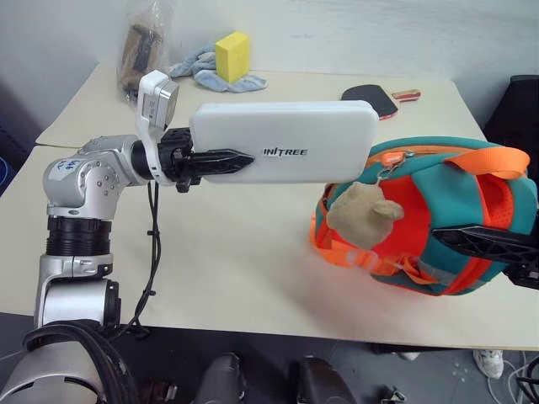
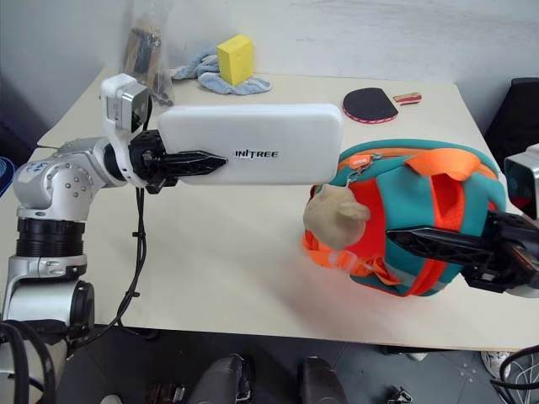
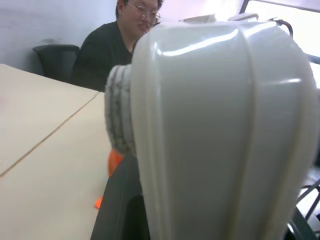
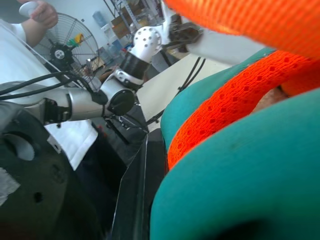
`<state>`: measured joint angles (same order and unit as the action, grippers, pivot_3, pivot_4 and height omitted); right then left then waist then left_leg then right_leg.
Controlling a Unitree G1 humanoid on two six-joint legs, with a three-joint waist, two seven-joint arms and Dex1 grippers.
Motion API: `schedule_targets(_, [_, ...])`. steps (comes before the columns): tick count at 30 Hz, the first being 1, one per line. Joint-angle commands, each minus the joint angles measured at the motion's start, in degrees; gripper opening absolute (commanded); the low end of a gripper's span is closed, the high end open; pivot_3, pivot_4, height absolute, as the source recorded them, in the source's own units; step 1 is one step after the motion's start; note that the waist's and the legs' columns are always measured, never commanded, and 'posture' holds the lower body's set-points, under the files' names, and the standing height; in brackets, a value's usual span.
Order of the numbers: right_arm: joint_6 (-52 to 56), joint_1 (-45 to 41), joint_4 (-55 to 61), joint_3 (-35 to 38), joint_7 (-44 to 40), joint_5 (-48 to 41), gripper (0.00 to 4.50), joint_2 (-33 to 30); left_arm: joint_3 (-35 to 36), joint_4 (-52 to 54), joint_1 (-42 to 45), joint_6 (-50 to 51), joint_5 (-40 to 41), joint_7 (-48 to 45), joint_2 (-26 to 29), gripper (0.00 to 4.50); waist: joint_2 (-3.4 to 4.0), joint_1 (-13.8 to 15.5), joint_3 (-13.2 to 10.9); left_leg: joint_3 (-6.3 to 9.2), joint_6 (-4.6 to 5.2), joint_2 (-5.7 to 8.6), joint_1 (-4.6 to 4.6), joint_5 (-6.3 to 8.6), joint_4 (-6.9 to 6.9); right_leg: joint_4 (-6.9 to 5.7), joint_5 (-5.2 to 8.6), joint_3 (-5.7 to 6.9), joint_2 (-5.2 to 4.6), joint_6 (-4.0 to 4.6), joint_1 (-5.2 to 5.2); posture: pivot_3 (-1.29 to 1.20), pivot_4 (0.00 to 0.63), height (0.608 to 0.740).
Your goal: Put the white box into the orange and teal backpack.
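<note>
A pale tabletop [image 1: 253, 252] meets a white wall. One orange and teal backpack [image 1: 455, 210] lies on it, right claw [image 2: 404, 240] clamped on its fabric. One white box [image 1: 282, 141] hangs airborne, left claw [image 1: 240, 158] gripping it.

The backpack [image 1: 446, 210] sits on the table [image 1: 253, 244] near its front right corner. The white box [image 1: 286, 141] hangs above the table's middle, left of the backpack. A sponge [image 1: 232, 55] lies on a cloth [image 1: 202, 69] at the back edge. A paddle [image 2: 369, 104] lies back right.
</note>
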<state>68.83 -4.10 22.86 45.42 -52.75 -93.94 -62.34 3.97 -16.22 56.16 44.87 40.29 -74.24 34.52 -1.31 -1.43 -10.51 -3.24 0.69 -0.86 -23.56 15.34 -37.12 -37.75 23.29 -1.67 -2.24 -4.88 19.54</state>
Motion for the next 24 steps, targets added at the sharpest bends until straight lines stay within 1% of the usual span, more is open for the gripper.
schedule_targets(1, [-0.85, 0.54, 1.35, 2.51, -1.34, -1.8, 0.04, -1.1, 2.45, -0.82, 3.32, -0.08, 2.25, -1.69, -0.29, 1.24, -0.08, -0.01, -0.05, 0.0, 0.0, 0.0, -0.01, 0.0, -0.01, 0.0, 0.0, 0.0, 0.0, 0.0, 0.0, 0.0, 0.15, 0.74])
schedule_targets(5, [-2.14, 0.58, 1.46, 1.38, -0.74, -1.11, 0.04, -0.76, -0.94, -0.33, 1.9, -2.63, -0.9, -4.27, -0.5, 1.24, -0.08, -0.12, -0.05, 0.0, 0.01, 0.0, -0.02, 0.0, -0.01, 0.0, 0.0, 0.0, -0.01, -0.01, 0.01, 0.0, 0.15, 0.74])
schedule_targets(8, [-2.76, 0.72, 2.09, 0.51, -0.92, -0.57, 0.04, -0.35, -4.15, -1.81, 1.44, -8.45, -5.48, -3.59, -2.91, 1.24, -0.08, -0.01, -0.05, 0.01, 0.01, 0.0, -0.01, -0.01, -0.02, -0.01, 0.0, 0.01, 0.0, -0.01, 0.01, 0.0, 0.15, 0.74])
schedule_targets(12, [-2.65, 1.1, 2.5, 0.52, -0.96, -1.83, 0.04, -0.76, -5.75, -3.26, 1.87, -13.31, -8.45, -3.19, -5.63, 1.24, -0.09, 0.28, -0.06, 0.03, 0.03, 0.0, -0.02, -0.01, -0.05, -0.01, 0.0, 0.01, -0.01, -0.01, -0.01, 0.0, 0.15, 0.74])
schedule_targets(17, [-2.3, 1.9, 3.35, 1.54, -0.81, -3.78, 0.04, -1.21, -5.22, -6.19, 4.38, -14.69, -9.29, -3.81, -7.62, 1.24, -0.12, 0.9, -0.08, 0.02, 0.04, 0.01, -0.05, 0.0, -0.07, 0.0, -0.01, 0.01, 0.0, -0.02, 0.02, 0.0, 0.15, 0.74])
schedule_targets(22, [-2.8, 2.5, 4.26, 2.29, -0.19, -5.44, 0.04, -1.28, -7.21, -7.55, 4.66, -17.89, -12.15, -5.69, -8.5, 1.24, -0.12, 1.28, -0.08, 0.02, 0.04, 0.01, -0.04, 0.0, -0.06, -0.01, -0.01, 0.01, 0.0, -0.02, 0.02, 0.0, 0.15, 0.74])
schedule_targets(24, [-3.31, 2.19, 4.8, 1.94, -0.13, -5.25, 0.04, -1.17, -10.05, -7.75, 4.3, -21.58, -15.08, -7.44, -9.31, 1.24, -0.12, 1.36, -0.08, 0.02, 0.04, 0.01, -0.04, 0.0, -0.07, -0.01, -0.01, 0.01, 0.0, -0.02, 0.01, 0.0, 0.15, 0.74])
